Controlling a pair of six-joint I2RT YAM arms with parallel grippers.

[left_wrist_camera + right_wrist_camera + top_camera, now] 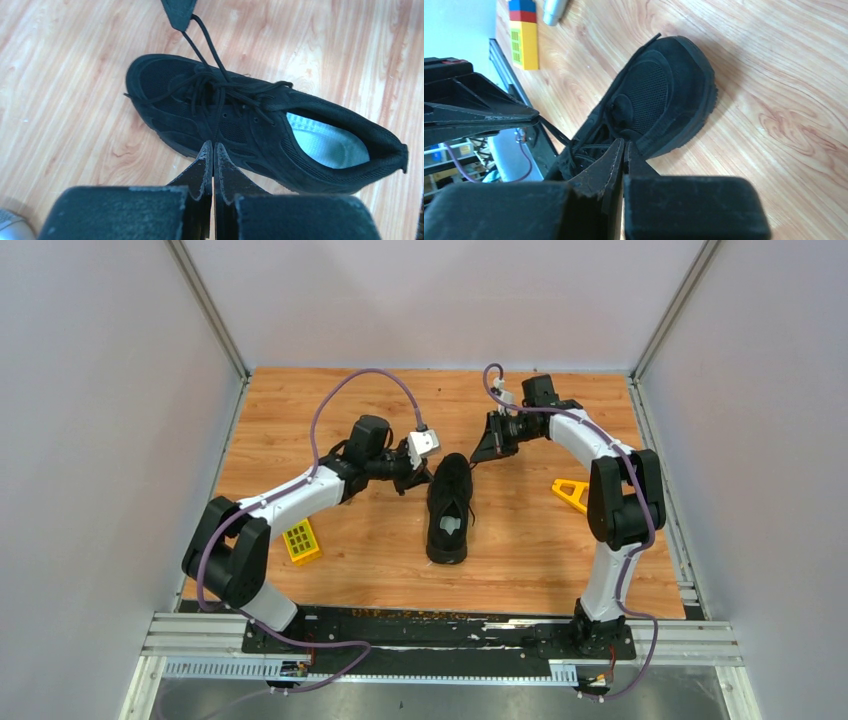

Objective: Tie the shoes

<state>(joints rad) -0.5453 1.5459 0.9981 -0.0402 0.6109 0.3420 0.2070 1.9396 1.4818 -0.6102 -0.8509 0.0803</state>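
The black shoe (448, 510) lies mid-table, toe pointing away from the arm bases, with its pale insole (325, 145) showing. My left gripper (213, 145) is shut at the shoe's left side. A thin black lace (218, 117) runs straight down from the eyelets into its tips. My right gripper (624, 142) is shut just right of the toe. In the left wrist view one of its fingers (177, 12) shows at the top edge, with two lace strands (200, 45) pulled up to it. In the right wrist view a taut lace (553, 131) leads to the left gripper's fingers (499, 117).
A yellow studded block (300, 541) lies left of the shoe and a yellow triangular piece (571, 493) to its right. A stack of coloured bricks (523, 35) and a silver microphone (553, 10) show in the right wrist view. Walls enclose the table on three sides.
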